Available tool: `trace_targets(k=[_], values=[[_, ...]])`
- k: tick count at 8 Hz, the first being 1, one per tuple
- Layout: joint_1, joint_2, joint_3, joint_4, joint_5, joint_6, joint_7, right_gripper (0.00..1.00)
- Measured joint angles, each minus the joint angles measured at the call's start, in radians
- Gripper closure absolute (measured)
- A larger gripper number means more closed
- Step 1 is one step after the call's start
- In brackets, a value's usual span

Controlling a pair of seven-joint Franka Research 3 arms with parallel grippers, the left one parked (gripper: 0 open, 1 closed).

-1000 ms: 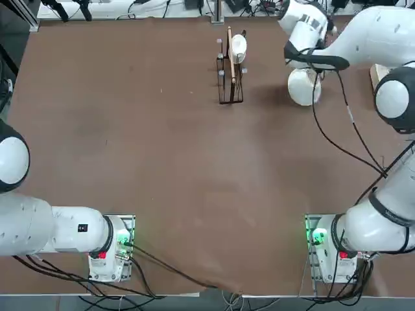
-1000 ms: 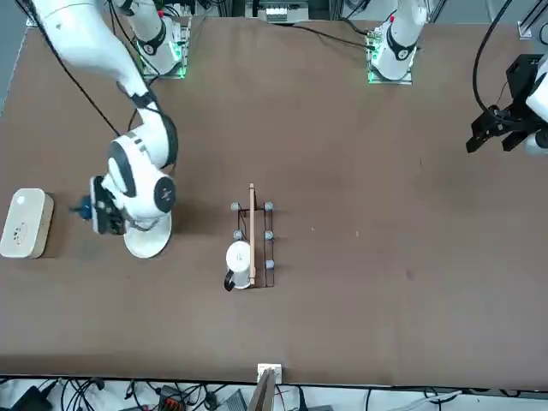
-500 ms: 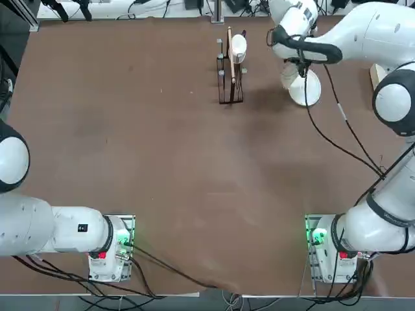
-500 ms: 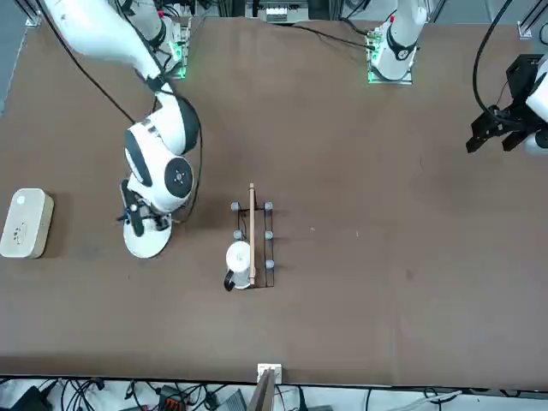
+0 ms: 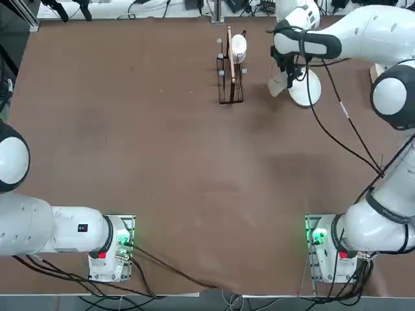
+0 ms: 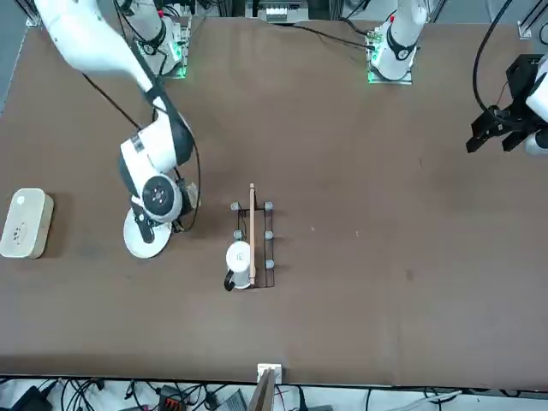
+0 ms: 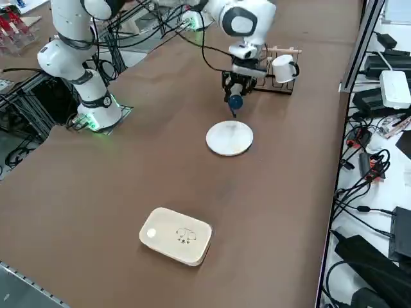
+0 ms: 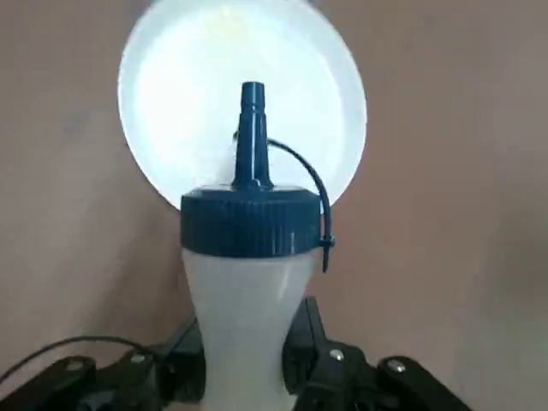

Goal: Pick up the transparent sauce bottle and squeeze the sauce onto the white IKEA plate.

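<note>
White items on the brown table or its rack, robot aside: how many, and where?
3: the plate, near the right gripper holding the bottle; the box-like object, right of the plate; the mug, at the rack. The arm may hide others.

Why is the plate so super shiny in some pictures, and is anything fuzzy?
Right wrist view: bright glare washes out the middle of the plate; the table behind looks soft, and the sauce bottle in the right gripper is a bit blurry too. Right side view: no such glare, just plain white. Front view: a soft shadow beside the white box.
</note>
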Motion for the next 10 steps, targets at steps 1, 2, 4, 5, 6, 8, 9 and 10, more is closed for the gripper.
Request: trace_targets(k=[1,2,4,5,6,8,9,10], values=[[0.0,0.032,0.0,0.001,0.0,0.011,0.0,0.6],[0.0,0.054,0.0,0.001,0.006,0.027,0.0,0.6],[-0.004,0.065,0.0,0.006,0.085,0.044,-0.022,0.6],[-0.013,0.064,0.0,0.018,0.126,0.044,-0.054,0.6],[-0.025,0.062,0.001,0.027,0.158,0.044,-0.082,0.6],[-0.047,0.062,0.001,0.033,0.238,0.051,-0.135,0.6],[-0.059,0.062,0.001,0.033,0.285,0.065,-0.175,0.6],[-0.072,0.062,0.001,0.033,0.309,0.075,-0.202,0.6]])
